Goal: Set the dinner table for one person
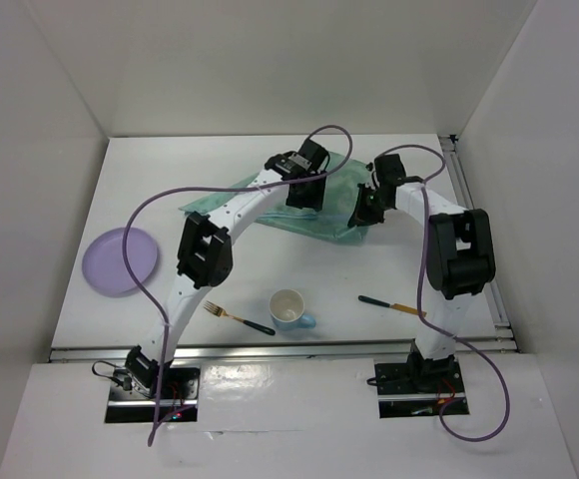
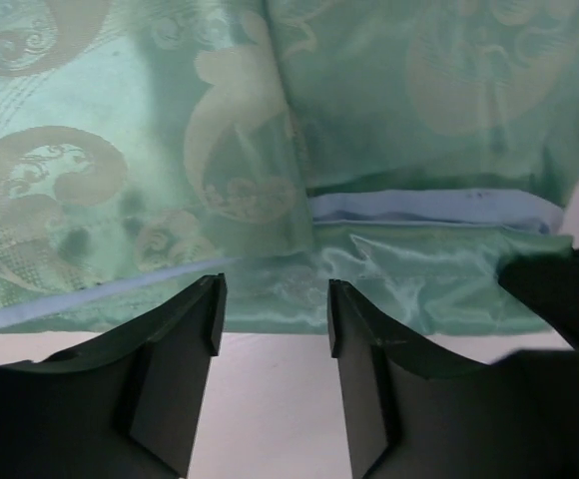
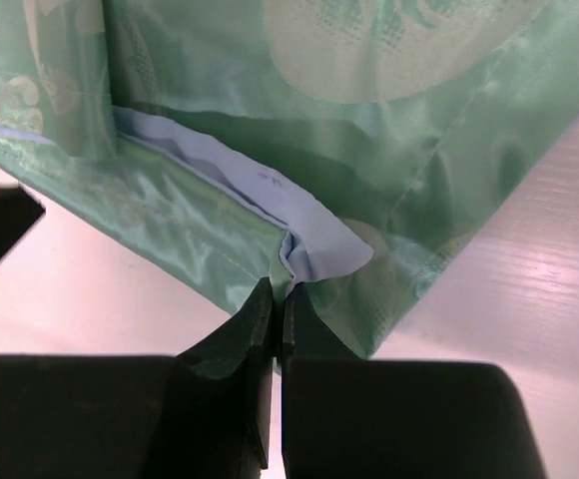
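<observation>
**White tabletop, teal cloth pinched at one fold**

White walls close in on three sides of the dinner table (image 1: 309,267), a large smooth white rectangular top with aluminium rails along its edges, which fills the middle of the overhead view. A teal patterned cloth (image 1: 331,224) of glossy fabric lies rumpled toward the far side. Both arms reach over it. The left gripper (image 1: 304,200) and right gripper (image 1: 361,215) are near each other at its near edge. Nearer the bases are a round lilac plate (image 1: 120,261) at the left, a gold fork with a dark handle (image 1: 238,317), a white cup with a pale blue outside (image 1: 289,309) just beside the fork, and a gold knife with a dark handle (image 1: 391,303) to the right.

From the left wrist, the left gripper (image 2: 272,329) has its jaws apart with nothing between them. It is over the cloth, just inside its hem, where a pale blue underside (image 2: 429,208) shows.

From the right wrist, the right gripper (image 3: 278,299) is clamped together on a fold of the cloth (image 3: 369,100), with the blue underside (image 3: 314,244) bunched just above the tips. The tabletop (image 3: 529,289) shows on either side.
</observation>
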